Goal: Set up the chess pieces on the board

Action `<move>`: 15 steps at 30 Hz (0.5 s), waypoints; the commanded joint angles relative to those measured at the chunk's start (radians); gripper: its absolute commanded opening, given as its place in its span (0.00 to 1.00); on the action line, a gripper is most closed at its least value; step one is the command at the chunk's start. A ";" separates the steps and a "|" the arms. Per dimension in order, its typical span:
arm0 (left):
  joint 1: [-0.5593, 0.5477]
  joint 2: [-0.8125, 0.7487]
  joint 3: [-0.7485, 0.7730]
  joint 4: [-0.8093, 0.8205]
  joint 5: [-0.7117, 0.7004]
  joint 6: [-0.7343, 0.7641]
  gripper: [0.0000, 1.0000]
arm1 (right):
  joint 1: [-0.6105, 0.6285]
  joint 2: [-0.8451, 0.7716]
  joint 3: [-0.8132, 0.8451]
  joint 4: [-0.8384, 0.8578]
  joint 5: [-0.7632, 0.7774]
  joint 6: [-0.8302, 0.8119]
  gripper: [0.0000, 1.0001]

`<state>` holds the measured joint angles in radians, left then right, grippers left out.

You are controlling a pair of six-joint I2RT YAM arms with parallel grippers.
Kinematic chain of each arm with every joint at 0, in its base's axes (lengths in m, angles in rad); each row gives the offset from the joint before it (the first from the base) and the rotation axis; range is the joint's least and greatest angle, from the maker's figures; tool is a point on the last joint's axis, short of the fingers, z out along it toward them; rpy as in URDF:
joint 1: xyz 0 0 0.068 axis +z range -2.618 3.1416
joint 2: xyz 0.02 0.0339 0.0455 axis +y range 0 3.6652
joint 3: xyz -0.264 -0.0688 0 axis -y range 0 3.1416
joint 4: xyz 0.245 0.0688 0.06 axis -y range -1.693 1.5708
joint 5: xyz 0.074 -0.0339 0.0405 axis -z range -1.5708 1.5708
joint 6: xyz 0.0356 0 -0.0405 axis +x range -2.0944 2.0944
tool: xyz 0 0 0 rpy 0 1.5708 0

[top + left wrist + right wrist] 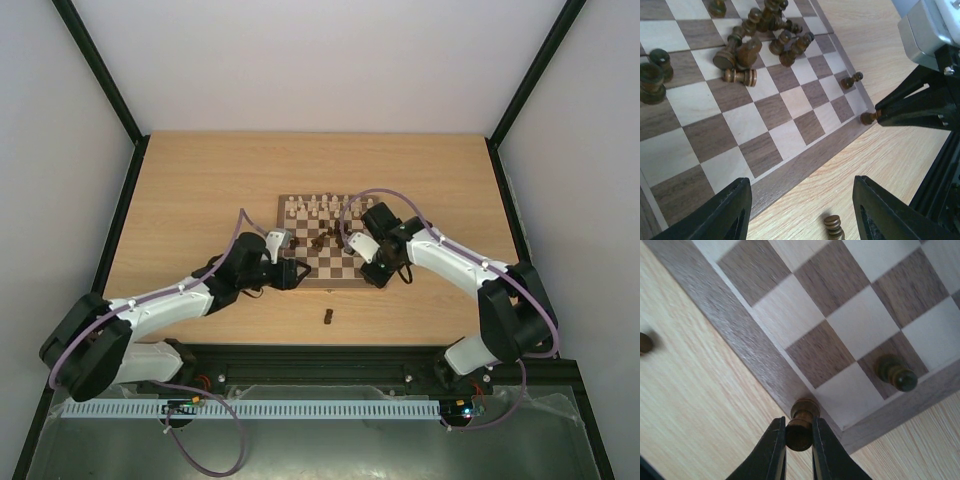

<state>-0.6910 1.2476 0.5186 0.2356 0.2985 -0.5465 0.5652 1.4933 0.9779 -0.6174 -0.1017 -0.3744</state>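
Right tool pinches a dark pawn at the rim of the board. Left tool hangs spread, empty. Next, probably: stand the pawn on a square just ahead.

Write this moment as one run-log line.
right tool: shut on dark piece by board rim | left tool: open, empty | toppled dark pieces: on board

Left gripper: fingers spread apart, gripping nothing.
Fallen dark piece: lying on the table between the fingers, nearer the right one.
Board: just ahead of the fingertips.
Heap of dark pieces: far ahead, toppled together on the board.
Two upright dark pieces: ahead, far left.
Lone dark piece: ahead-right, by the board's edge.
Right gripper: ahead-right, tips pinching a small dark piece at the board's corner.
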 commanded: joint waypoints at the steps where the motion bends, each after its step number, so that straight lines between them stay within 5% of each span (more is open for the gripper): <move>1: -0.025 0.032 0.025 -0.018 -0.020 0.025 0.57 | 0.004 -0.015 -0.036 0.010 0.089 0.004 0.06; 15: -0.059 0.066 0.051 -0.032 -0.024 0.038 0.58 | -0.055 0.046 -0.009 0.045 0.034 0.057 0.08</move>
<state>-0.7429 1.3056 0.5430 0.2104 0.2836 -0.5282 0.5232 1.5112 0.9539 -0.5461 -0.0353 -0.3340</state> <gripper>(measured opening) 0.578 0.124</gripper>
